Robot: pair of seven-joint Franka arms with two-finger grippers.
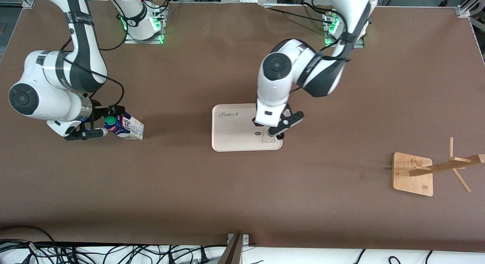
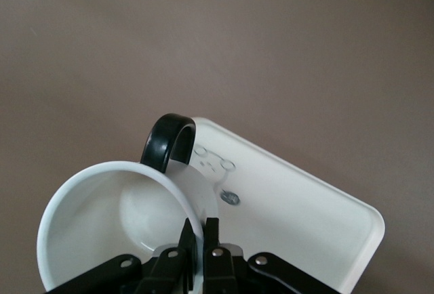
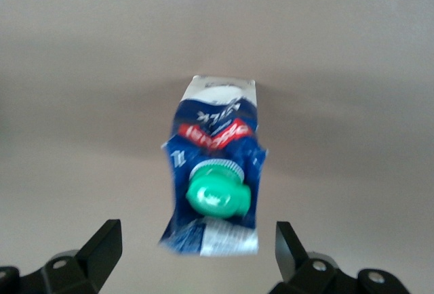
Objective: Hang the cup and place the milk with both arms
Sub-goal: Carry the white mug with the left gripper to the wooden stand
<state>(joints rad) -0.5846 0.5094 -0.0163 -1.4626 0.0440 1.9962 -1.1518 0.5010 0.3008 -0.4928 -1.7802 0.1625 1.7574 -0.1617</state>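
You have one cup (image 2: 115, 219), one milk (image 1: 127, 126), one tray (image 1: 231, 135), one wooden rack (image 1: 428, 171). The left arm hides the cup from the front camera. Left gripper (image 2: 200, 240) is pinched on the cup's rim over the tray. Right gripper (image 3: 196, 246) is spread wide above the milk, which stands toward the right arm's end of the table.

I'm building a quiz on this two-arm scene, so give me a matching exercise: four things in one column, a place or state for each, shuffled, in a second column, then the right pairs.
Things:
1. cup
2. milk
3. tray
4. wooden rack

Places or states:
A. stands on the table toward the left arm's end
B. stands on the table below the open fingers of the right gripper
C. its rim is pinched by the shut left gripper
D. pale, flat, under the cup

Pairs: 1-C, 2-B, 3-D, 4-A
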